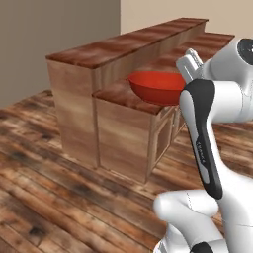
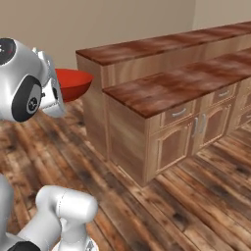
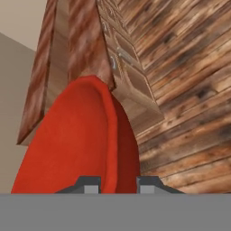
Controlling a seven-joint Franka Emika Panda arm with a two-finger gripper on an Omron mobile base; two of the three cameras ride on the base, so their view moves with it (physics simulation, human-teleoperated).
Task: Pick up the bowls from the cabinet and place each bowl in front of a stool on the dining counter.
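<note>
The gripper [image 3: 118,182] is nearly closed, pinching the red bowl [image 1: 157,86] by its thin rim; glossy, rigid, probably slippery, likely light.

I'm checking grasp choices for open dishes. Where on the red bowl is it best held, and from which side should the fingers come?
By the rim. The red bowl is shallow, with a thin wall, so one finger goes inside and one outside, coming in edge-on from the arm's side. That is how the gripper has it now: the rim runs between the fingertips, and the bowl hangs in the air near the lower counter.
</note>
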